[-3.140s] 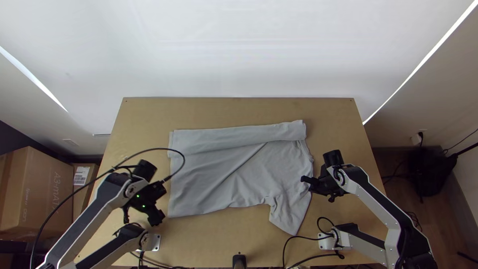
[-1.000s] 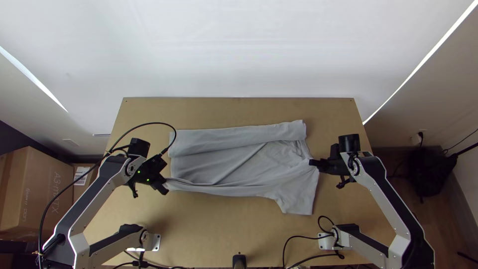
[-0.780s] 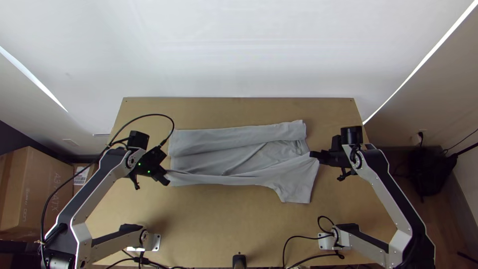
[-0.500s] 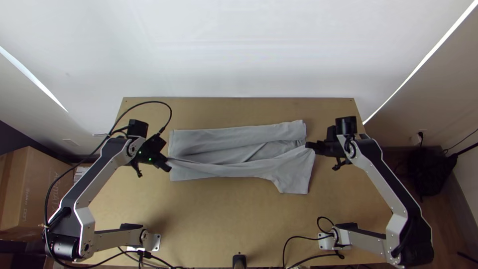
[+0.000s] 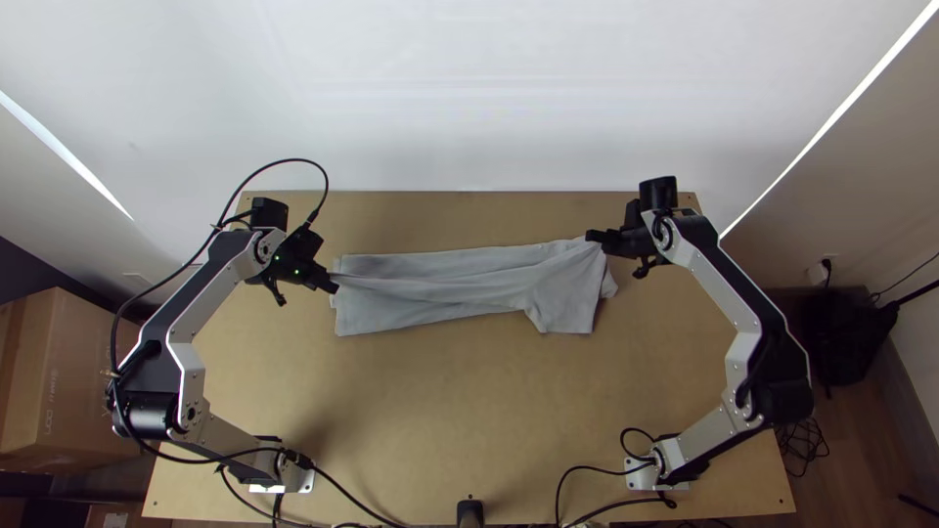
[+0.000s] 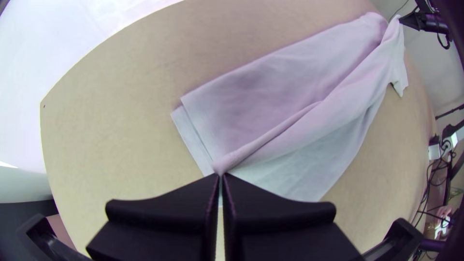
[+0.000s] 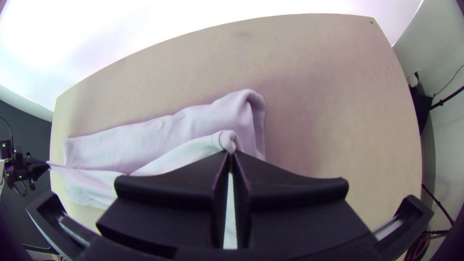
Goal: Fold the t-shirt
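1. Behind everything, across the top of the top view: a white backdrop (image 5: 469, 98), with a cardboard box (image 5: 73, 381) low at the left of the frame.
2. Below that, a light wooden surface (image 5: 440, 420). Broad bare wood from the cloth down to the near edge, a narrower band up to the far edge (image 5: 469, 193), plus margins at both sides. Enough room, by the look of it, for a short move up the frame.
3. Up along both sides of the frame, left arm (image 5: 210, 279) and right arm (image 5: 719, 284), well apart, with a black cable (image 5: 293, 159) looped above the left one's wrist.
4. Across the upper middle, the t-shirt (image 5: 430, 293): folded into a long strip, with a gathered ridge running between the two grips and looser layers below.
5. At the strip's left end, left end effector (image 5: 334, 286) closed, pinching gathered cloth between its fingers. At the upper right end, right end effector (image 5: 591, 238) closed too, gripping a bunched bit.
6. Hanging or lying at lower right of the strip, a sleeve-like flap (image 5: 567, 305); hard to tell which.
7. Step in hand, as judged: bringing the near part over the folded far part. Next, probably: level the left grip with the right, lay the held edge along the far fold, then let go gently, without dragging the layers or leaving the flap sticking out.
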